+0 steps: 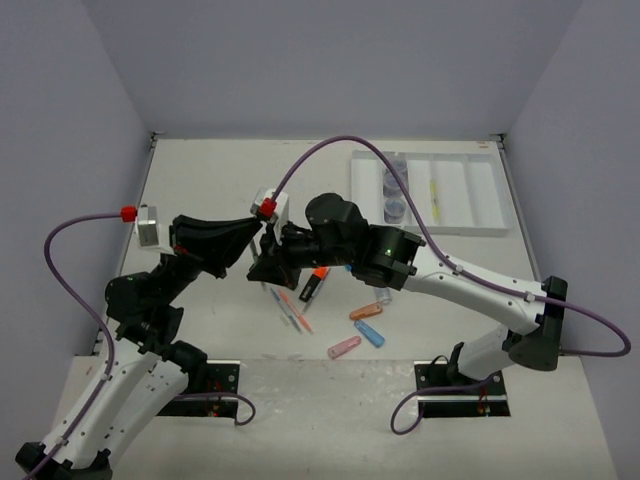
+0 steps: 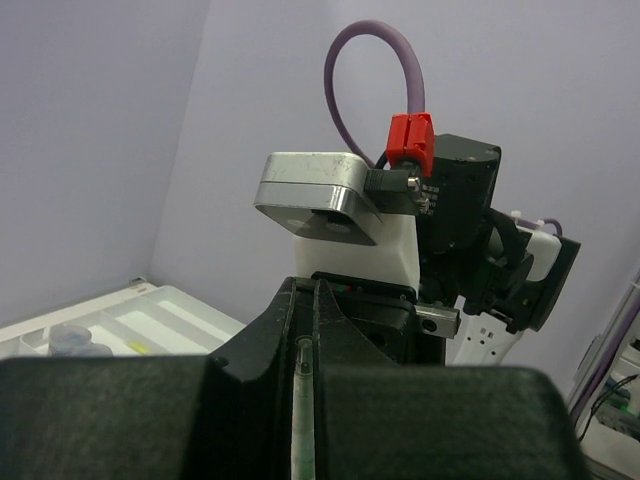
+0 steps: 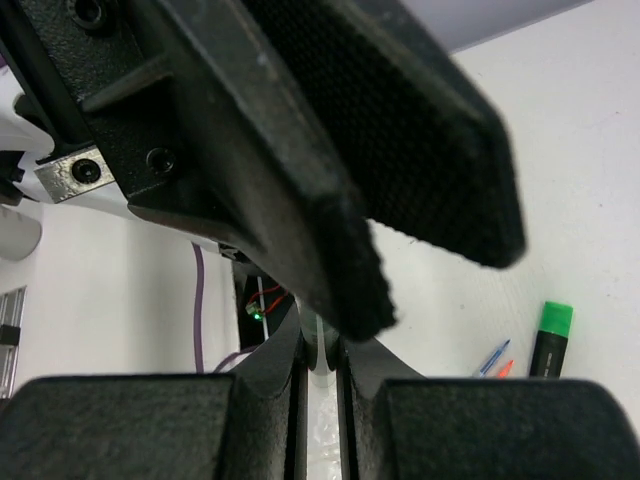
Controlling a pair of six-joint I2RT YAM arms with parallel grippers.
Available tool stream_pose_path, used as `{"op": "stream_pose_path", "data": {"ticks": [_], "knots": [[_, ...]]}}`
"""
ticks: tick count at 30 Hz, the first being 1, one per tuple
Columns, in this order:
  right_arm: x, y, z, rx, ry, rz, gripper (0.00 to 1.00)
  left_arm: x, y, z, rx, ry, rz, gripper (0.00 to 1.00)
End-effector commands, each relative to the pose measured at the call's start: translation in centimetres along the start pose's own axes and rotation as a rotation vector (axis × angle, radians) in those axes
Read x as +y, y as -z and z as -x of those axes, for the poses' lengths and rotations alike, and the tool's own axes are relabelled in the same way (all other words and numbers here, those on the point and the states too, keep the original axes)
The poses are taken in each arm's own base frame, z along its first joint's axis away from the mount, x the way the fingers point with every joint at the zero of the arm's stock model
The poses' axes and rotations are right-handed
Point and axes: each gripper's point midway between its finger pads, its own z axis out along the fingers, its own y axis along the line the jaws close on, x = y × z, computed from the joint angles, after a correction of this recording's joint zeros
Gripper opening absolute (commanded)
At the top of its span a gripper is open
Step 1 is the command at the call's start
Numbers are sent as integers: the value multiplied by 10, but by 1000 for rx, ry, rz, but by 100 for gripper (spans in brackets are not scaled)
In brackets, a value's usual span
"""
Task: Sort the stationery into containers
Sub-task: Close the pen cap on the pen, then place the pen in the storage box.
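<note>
- The left gripper (image 2: 305, 300) has its two fingers squeezed nearly together on a thin, pale, see-through pen (image 2: 303, 400) that runs lengthwise between them.
- The right gripper (image 3: 318, 335) faces it tip to tip above the middle of the table (image 1: 200, 170). Its fingers are also pinched in on a pale, thin shaft, apparently the same pen.
- From above, the two black grippers overlap and hide part of the pen itself.
- Just below and to the right of them, on the table, lie a black highlighter with an orange cap (image 1: 312, 285) and a few thin coloured pens (image 1: 288, 306).
- A green-capped highlighter (image 3: 548, 345) shows in the right wrist view, lying on the table.
- Nearer the arm bases lie an orange capsule (image 1: 365, 312), a blue capsule (image 1: 370, 333) and a pink capsule (image 1: 343, 347), apart from one another.
- The white divided tray (image 1: 480, 195) sits well apart at the far right. Three grey-blue jars (image 1: 395, 182) stand in its second compartment from the left, and a yellow pen (image 1: 435, 195) lies in the next one over.
</note>
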Motion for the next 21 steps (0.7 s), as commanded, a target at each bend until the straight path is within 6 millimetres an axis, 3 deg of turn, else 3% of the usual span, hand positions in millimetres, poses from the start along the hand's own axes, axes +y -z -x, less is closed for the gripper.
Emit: {"op": "stream_pose_path", "data": {"ticks": [1, 3, 5, 7, 8, 10, 12, 14, 16, 18, 19, 21], "knots": [[8, 83, 198, -675, 155, -54, 0, -6, 33, -92, 404, 219, -41, 0], [-2, 73, 176, -642, 134, -69, 0, 3, 25, -76, 382, 164, 39, 0], [-23, 69, 152, -612, 94, -143, 0, 26, 28, -74, 418, 120, 199, 16], [-55, 65, 109, -539, 20, -213, 0, 52, 26, -46, 347, 35, 388, 65], [-77, 69, 94, -511, -19, -260, 0, 57, 25, -26, 309, -12, 454, 83], [-110, 73, 52, -433, -101, -334, 0, 84, 42, -3, 260, -88, 669, 100], [-158, 94, 16, -365, -178, -470, 0, 103, 64, 31, 151, -140, 885, 100], [-183, 110, -18, -273, -234, -558, 0, 113, 92, 54, 39, -168, 1051, 100], [-220, 139, -42, -210, -302, -690, 0, 111, 112, 68, -33, -194, 1108, 100], [-262, 169, -71, -103, -391, -868, 0, 110, 117, 62, -12, -235, 1081, 100], [-290, 191, -90, -21, -450, -983, 0, 111, 116, 48, 37, -242, 1047, 100], [-325, 228, -108, 88, -527, -1159, 0, 110, 114, 26, 129, -258, 972, 100]]}}
